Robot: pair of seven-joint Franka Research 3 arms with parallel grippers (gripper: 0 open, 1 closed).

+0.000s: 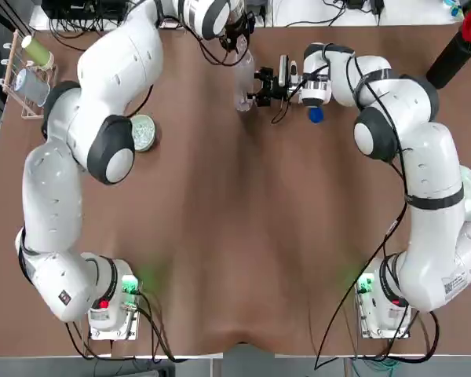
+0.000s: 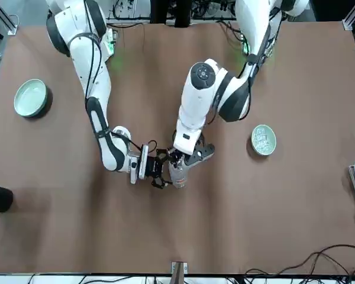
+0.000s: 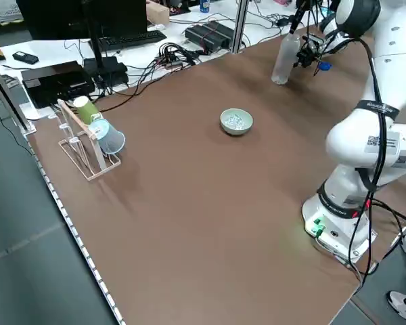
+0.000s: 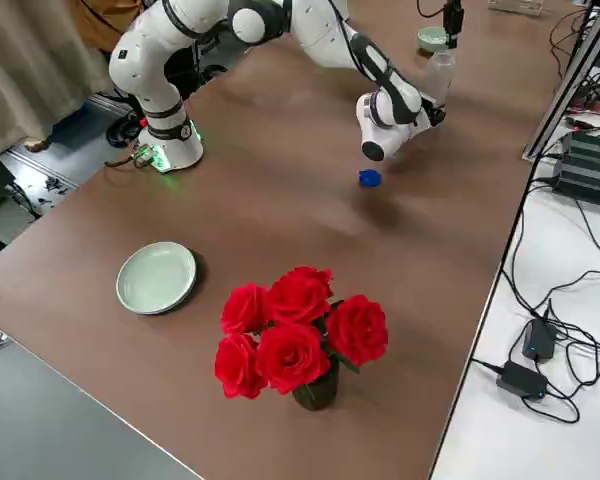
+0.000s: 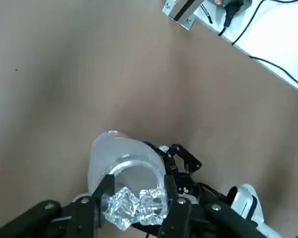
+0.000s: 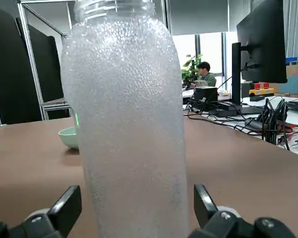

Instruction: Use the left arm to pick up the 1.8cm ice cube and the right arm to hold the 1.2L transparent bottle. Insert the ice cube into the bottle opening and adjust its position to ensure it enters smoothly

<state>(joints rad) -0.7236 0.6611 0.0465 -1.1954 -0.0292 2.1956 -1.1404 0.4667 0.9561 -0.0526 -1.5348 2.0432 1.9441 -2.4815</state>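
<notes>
Left gripper, jaws closed on ice cubes, above bottle mouth; right gripper's jaws gripping bottle

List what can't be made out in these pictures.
- Bottle's base and topmost edge: cut off by the right wrist view's bottom and top edges.
- Ice pieces at the left gripper: in the left wrist view they overlap the bottle, masking whether either has entered.
- Ice in the small bowl: too small to count, front view.
</notes>
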